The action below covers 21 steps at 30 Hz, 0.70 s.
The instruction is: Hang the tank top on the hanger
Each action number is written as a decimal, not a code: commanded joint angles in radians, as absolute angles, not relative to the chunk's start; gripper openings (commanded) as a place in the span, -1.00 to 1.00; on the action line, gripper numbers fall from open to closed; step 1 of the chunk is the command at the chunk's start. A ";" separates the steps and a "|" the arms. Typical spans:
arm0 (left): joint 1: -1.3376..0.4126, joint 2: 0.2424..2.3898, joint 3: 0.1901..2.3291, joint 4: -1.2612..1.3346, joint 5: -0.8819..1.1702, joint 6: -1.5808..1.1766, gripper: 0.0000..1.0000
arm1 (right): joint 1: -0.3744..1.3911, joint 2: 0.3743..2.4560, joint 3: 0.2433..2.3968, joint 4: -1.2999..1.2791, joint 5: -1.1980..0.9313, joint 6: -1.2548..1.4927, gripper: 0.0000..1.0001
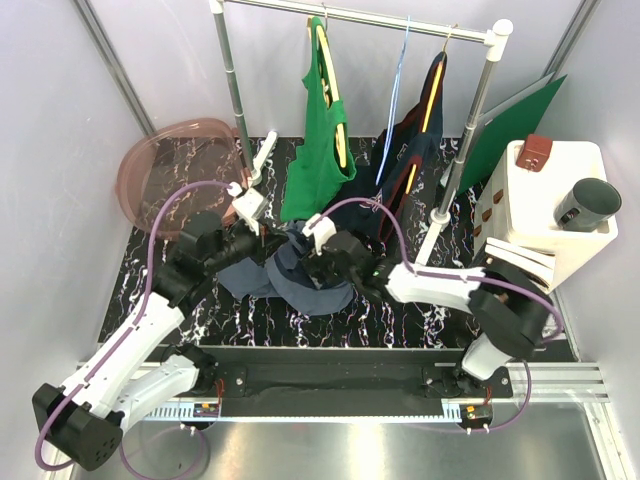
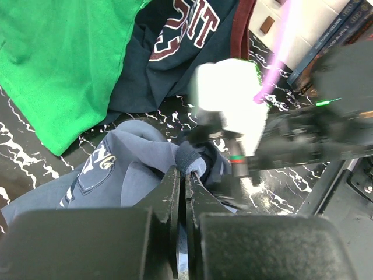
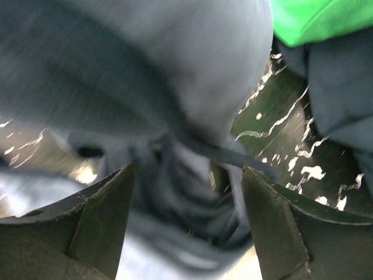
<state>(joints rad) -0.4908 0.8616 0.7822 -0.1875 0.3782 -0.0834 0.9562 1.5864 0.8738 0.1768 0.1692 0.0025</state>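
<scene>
Slate tank top (image 1: 300,278) lying bunched on worktop (image 1: 420,322); hanger (image 1: 400,90) hanging on rail (image 1: 370,18) behind. Your left gripper (image 2: 182,175) jaws nipping thin fold; right gripper (image 3: 186,175) jaws gaping wide over fabric. You are risking fold slipping free on lift.

Slate blue-grey fabric tank top (image 3: 145,87) bunched at the right gripper (image 3: 186,175).
The folds are flanked by two dark fingers (image 3: 99,221) held wide apart; black white-veined marbled tabletop (image 3: 274,122), bright green cloth (image 3: 315,17) and dark navy cloth (image 3: 344,87) are seen at right.
</scene>
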 commanded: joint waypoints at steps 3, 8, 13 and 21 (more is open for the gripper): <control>-0.499 0.877 0.805 -0.135 0.431 -0.071 -1.00 | 0.956 1.654 0.940 0.304 0.302 -0.084 0.12; -0.499 0.913 0.807 -0.121 0.440 -0.067 -1.00 | 0.956 1.606 0.899 0.354 0.356 -0.107 -0.80; -0.499 0.924 0.792 -0.133 0.224 -0.127 0.80 | 0.956 1.549 0.913 0.232 0.455 -0.032 -1.00; -0.535 0.763 0.520 -0.127 -0.138 -0.371 0.98 | 0.956 1.462 0.920 0.057 0.546 0.107 -1.00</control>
